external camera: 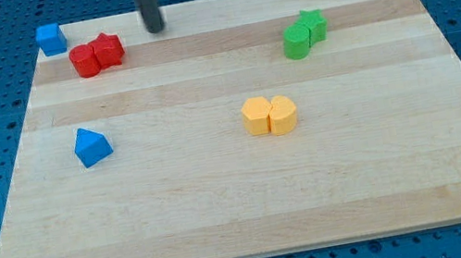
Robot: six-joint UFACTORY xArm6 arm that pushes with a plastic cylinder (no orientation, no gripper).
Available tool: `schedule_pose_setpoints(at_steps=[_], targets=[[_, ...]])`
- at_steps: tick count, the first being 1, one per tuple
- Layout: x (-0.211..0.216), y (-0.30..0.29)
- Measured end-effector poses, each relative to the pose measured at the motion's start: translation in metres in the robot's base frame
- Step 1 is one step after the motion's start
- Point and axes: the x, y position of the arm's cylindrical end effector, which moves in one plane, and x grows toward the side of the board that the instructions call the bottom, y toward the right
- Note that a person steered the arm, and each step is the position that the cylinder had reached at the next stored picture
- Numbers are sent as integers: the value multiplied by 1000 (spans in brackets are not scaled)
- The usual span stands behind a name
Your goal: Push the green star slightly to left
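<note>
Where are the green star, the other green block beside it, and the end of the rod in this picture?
green star [315, 23]: camera view, on its top face.
green block [297, 42]: camera view, on its top face, touching the star at its lower left.
my tip [156, 27]: camera view, the rod's very end, far left of both green blocks.

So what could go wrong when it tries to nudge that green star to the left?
The green star touches another green block on its left, so pushing left would likely shove both. My tip sits far off, beside the red star, and must circle round to the green star's right side without clipping anything.
</note>
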Motion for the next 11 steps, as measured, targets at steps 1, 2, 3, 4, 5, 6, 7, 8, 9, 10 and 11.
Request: schedule_pose_setpoints(at_steps=[1,2,3,4,5,6,7,8,9,10,11], targets=[[36,58],[68,109],[93,127],[121,134],[128,202],[101,235],[44,230],[35,214],[48,231],[75,241],[63,215]])
